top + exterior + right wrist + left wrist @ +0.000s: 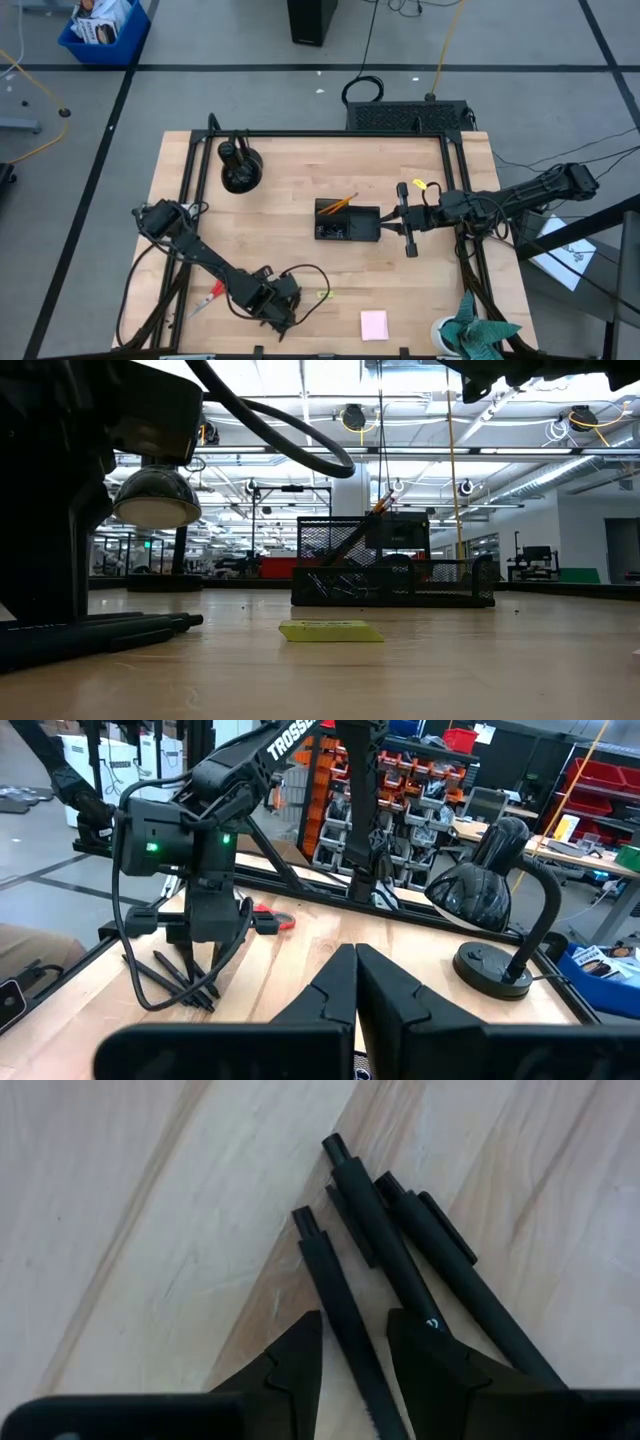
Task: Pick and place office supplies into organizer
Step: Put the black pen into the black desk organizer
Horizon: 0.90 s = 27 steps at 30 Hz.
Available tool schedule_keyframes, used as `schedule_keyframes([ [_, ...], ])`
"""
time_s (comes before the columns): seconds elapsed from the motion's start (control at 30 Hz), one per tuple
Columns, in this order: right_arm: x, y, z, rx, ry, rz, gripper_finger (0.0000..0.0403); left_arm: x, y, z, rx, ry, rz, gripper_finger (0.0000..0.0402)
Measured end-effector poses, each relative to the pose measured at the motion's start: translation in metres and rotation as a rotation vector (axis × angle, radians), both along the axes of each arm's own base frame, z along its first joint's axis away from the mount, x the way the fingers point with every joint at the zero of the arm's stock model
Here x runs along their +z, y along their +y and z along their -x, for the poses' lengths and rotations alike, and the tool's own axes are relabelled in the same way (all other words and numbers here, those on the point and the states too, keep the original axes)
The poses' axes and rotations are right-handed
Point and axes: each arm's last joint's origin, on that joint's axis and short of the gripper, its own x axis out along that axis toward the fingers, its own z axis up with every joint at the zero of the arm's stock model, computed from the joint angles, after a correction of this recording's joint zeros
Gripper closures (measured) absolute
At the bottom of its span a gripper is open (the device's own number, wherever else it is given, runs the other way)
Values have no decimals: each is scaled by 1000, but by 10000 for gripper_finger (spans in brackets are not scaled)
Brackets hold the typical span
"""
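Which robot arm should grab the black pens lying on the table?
The left. Its gripper is down over the black pens, fingers open around one. The right gripper is shut, far off beside the organizer.

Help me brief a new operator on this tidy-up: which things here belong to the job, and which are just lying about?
Job:
- organizer, orange pencil already in it
- black pens, left hand straddling one
- red-handled scissors
- yellow-green eraser
- pink notepad
- right hand, beside the organizer

Lying about:
- desk lamp
- teal plant
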Motion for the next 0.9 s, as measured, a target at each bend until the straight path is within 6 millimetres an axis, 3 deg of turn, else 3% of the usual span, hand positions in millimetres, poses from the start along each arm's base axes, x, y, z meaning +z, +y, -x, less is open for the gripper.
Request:
schedule_keyframes([
  [0.2, 0, 0, 0, 0, 0, 0, 403, -1, 1, 1, -30, 18, -5, 285],
  [0.5, 0, 0, 0, 0, 0, 0, 403, -2, 1, 0, -71, 27, 4, 388],
  [0.73, 0, 0, 0, 0, 0, 0, 403, 4, 10, -4, -111, 15, -24, 383],
  [0.9, 1, 0, 0, 0, -5, -2, 403, 25, 37, -6, -73, -33, -160, 394],
])
